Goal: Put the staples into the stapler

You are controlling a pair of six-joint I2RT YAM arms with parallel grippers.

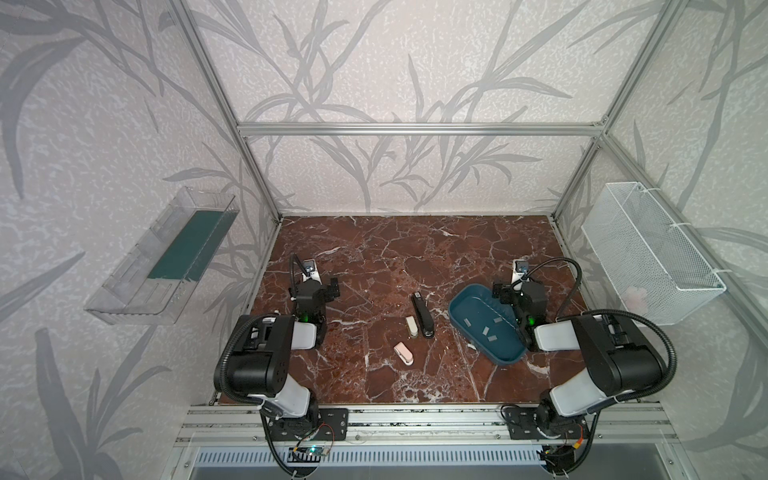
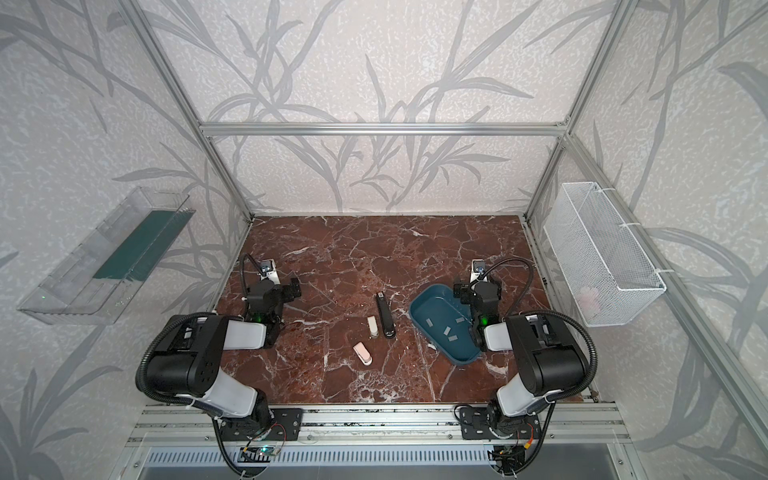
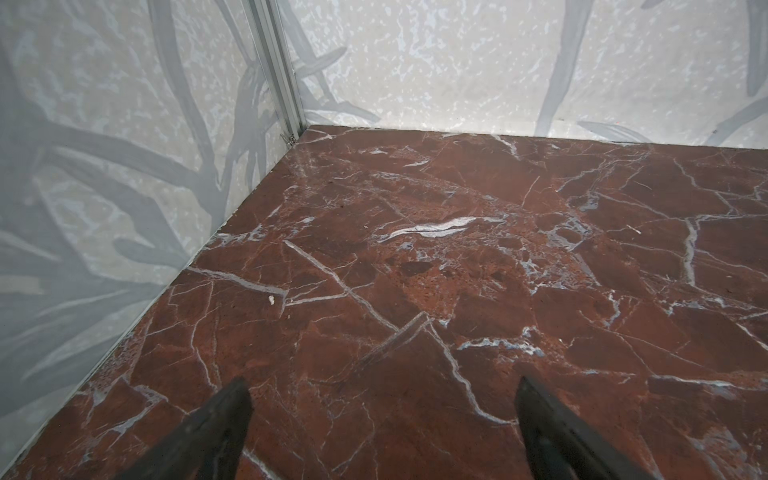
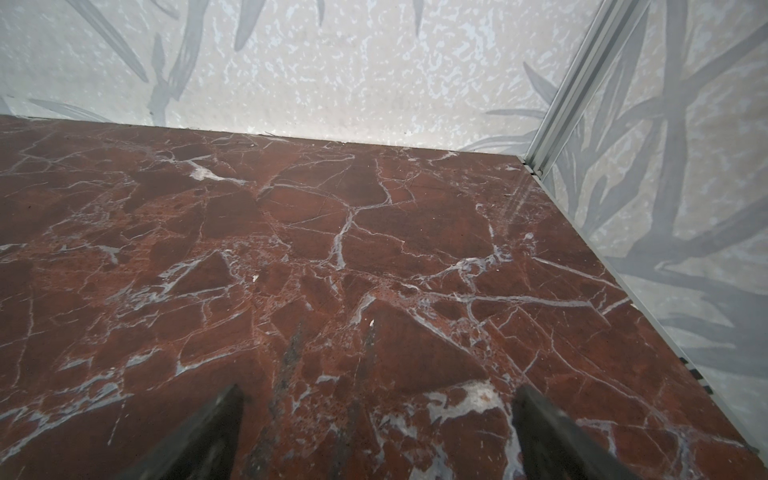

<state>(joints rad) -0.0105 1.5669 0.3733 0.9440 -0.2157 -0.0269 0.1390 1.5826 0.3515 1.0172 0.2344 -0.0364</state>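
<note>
Bench [image 1: 374, 257]: cream mini stapler [image 1: 411, 326] at centre, pink mini stapler [image 1: 403, 353] nearer front edge, blue tray [image 1: 473, 307] toward right edge. Clear shelf [image 1: 137, 270] on left wall, wire basket [image 1: 648, 253] on right.

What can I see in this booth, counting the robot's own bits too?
table: one, red-brown marble pattern, the booth's floor.
black stapler: one, black, mid-table, lying flat.
beige mini stapler: one, beige, close beside the black stapler.
pink mini stapler: one, pink, nearer the front edge.
tray: one, blue, right part of the table.
staples: four strips visible, grey, inside the tray.
clear bin: one, transparent with a green liner, left wall.
wire basket: one, white, right wall; something pale inside, unclear.
left gripper: one, black, open, empty, over bare table.
right gripper: one, black, open, empty, at the tray's far end.
</note>
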